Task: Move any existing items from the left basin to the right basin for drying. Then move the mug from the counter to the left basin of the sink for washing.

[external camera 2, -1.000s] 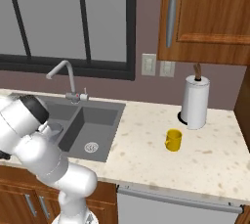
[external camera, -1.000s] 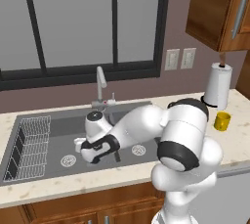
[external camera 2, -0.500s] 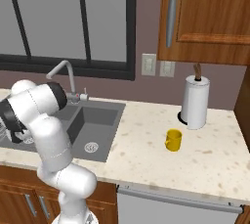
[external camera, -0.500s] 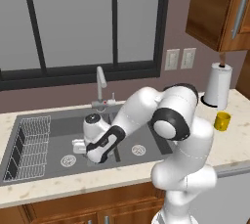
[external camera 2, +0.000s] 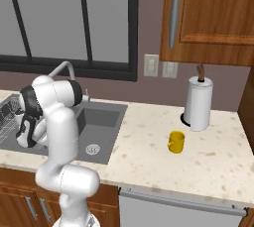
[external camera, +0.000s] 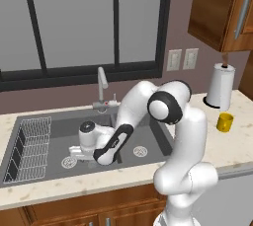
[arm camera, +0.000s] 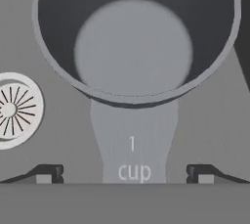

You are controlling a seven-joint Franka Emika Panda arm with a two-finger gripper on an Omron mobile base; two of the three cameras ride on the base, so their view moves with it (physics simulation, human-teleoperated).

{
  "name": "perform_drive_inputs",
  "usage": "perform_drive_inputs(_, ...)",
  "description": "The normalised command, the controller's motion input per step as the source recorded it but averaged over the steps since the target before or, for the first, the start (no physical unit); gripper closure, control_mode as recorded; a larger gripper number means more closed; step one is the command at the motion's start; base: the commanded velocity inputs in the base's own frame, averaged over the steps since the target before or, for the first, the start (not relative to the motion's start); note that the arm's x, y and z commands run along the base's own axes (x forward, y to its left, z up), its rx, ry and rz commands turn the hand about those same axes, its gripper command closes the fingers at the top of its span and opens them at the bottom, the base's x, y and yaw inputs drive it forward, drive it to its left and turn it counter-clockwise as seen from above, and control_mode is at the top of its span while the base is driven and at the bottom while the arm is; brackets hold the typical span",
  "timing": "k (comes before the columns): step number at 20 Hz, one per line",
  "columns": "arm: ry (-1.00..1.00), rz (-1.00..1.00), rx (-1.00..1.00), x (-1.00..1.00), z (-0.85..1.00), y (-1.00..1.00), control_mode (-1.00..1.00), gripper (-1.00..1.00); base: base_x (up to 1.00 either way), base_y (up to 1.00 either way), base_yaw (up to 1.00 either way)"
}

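Observation:
The grey cup (arm camera: 134, 37) stands on the floor of the left basin (external camera: 59, 130), seen from straight above in the hand view, mouth up, its flat handle marked "1 cup" pointing toward the hand. My gripper (arm camera: 124, 174) hangs open just over it, one fingertip (arm camera: 46, 173) on each side of the handle, not touching. In the left base view the gripper (external camera: 77, 152) is low in the left basin beside its drain (external camera: 69, 162). The yellow mug (external camera: 225, 122) stands upright on the counter (external camera: 232, 146), far right of the sink. The right basin (external camera: 153, 138) holds nothing but its drain (external camera: 140, 151).
A white wire rack (external camera: 32, 148) fills the left end of the left basin. The silver faucet (external camera: 102, 84) rises at the sink's back edge behind my arm. A paper towel roll (external camera: 220, 87) stands behind the mug (external camera 2: 175, 141), under wooden wall cabinets.
The arm has swung its elbow up and the hand has shifted a little left, lower into the left basin. The gripper stayed open. The mug has not moved.

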Motion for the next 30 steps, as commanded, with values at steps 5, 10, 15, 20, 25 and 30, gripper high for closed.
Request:
perform_drive_inputs(5,0.0,-0.03,-0.05,0.0,-0.19,0.04,-1.0,-1.0,0.0,0.0,0.0)
perform_drive_inputs(10,0.0,-0.05,-0.03,0.0,-0.16,0.0,-1.0,-1.0,0.0,0.0,0.0)
perform_drive_inputs(15,0.0,-0.04,0.0,0.02,-0.07,0.0,-1.0,-1.0,0.0,0.0,0.0)
perform_drive_inputs(20,0.02,-0.02,0.0,0.04,-0.16,0.0,-1.0,1.0,0.0,0.0,0.0)
perform_drive_inputs(25,0.0,0.0,0.0,0.01,0.0,0.0,-1.0,1.0,0.0,0.0,0.0)
perform_drive_inputs(30,-0.02,-0.01,-0.01,0.0,0.13,0.0,-1.0,1.0,0.0,0.0,0.0)
